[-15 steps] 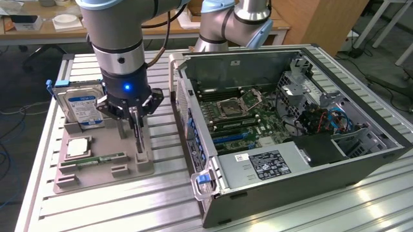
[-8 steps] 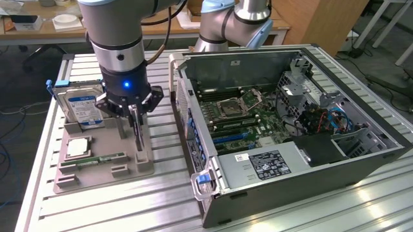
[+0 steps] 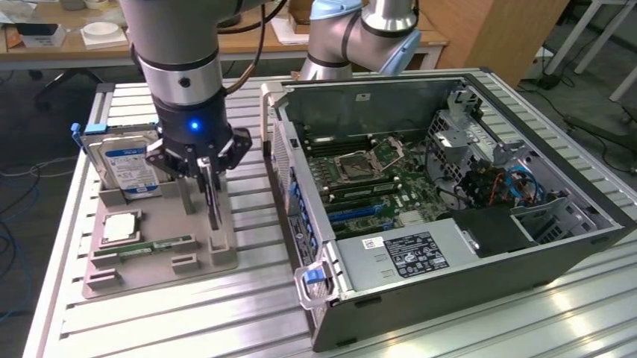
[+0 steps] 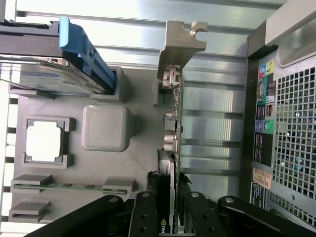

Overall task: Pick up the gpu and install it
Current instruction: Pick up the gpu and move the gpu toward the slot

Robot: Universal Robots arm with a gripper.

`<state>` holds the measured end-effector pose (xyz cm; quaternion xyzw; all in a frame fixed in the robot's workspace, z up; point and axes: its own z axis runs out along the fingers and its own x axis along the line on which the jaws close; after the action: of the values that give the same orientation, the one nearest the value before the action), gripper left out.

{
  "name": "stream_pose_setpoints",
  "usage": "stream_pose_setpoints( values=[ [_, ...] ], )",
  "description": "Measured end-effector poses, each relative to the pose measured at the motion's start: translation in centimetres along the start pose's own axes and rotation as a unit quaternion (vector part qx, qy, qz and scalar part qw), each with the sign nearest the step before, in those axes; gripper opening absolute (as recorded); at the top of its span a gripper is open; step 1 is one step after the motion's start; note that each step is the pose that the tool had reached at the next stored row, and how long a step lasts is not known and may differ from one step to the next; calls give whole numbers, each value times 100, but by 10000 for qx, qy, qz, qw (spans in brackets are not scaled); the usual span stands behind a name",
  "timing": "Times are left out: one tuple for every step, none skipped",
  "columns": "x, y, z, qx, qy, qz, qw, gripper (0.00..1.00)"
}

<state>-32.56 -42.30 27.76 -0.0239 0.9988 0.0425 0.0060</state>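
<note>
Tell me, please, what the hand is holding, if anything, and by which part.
The hand grips the gpu by its upper edge, one finger on each face.

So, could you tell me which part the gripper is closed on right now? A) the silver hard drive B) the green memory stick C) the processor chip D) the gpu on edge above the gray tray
D: the gripper clamps the top edge of the gpu, which is held upright above the gray tray; the hard drive and memory stick sit apart from it.
</note>
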Motion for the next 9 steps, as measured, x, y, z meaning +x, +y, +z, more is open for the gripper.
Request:
stream_pose_setpoints(
  values=[
    [0, 1, -10, -2, 1, -1, 10000, 27],
    [0, 2, -20, -4, 1, -2, 10000, 27],
    [-1, 2, -29, -5, 2, -3, 10000, 27],
    [-1, 3, -39, -8, 2, -4, 10000, 27],
    [-1, 4, -48, -9, 3, -5, 10000, 27],
    [-1, 5, -58, -12, 3, -5, 10000, 27],
    [-1, 6, -68, -14, 3, -7, 10000, 27],
    [-1, 7, -78, -16, 4, -7, 10000, 27],
    [-1, 7, -87, -18, 4, -8, 10000, 27]
  ],
)
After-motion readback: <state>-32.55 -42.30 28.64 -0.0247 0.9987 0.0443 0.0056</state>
